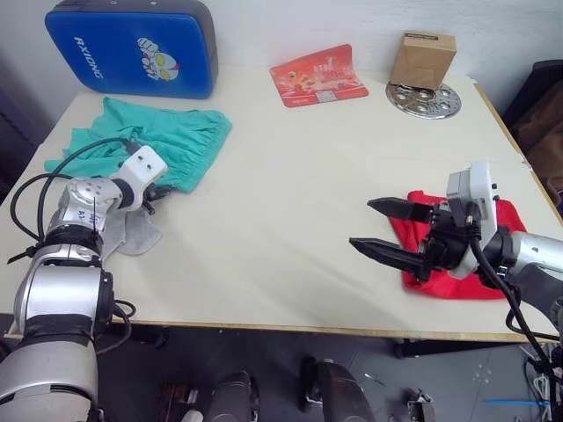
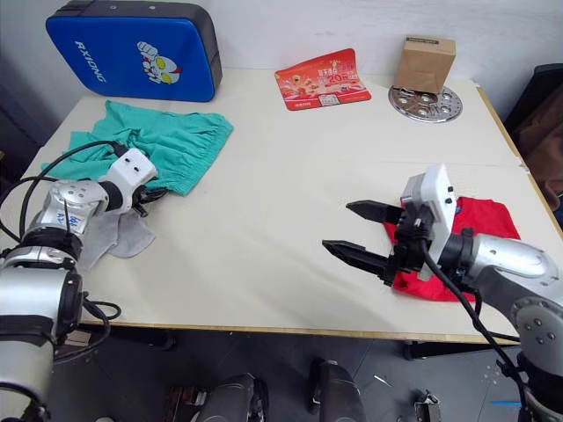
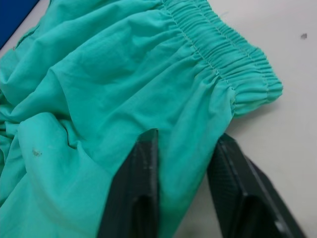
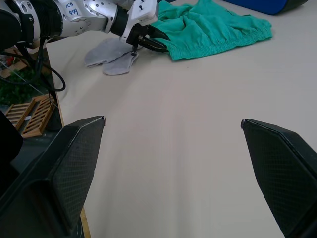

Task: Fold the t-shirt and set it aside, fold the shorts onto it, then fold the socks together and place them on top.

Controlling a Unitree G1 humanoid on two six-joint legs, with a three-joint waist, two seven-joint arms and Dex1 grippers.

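Observation:
The teal shorts (image 1: 167,136) lie crumpled at the table's far left, elastic waistband toward the middle. My left gripper (image 3: 187,136) is at their near edge, closing, with a fold of the teal cloth lying between its fingers. Two grey socks (image 1: 132,233) rest flat side by side just nearer than that gripper, partly under the left arm. At the near right lies the red t-shirt (image 2: 484,218), folded into a small bundle. My right gripper (image 1: 361,224) hovers wide open just left of it, pointing toward the table's middle, with nothing between its fingers.
A blue padded case (image 1: 132,48) stands at the far left edge behind the shorts. A red printed card (image 1: 318,75) lies at the far middle. A brown box (image 1: 424,60) stands on a metal disc (image 1: 424,101) at the far right.

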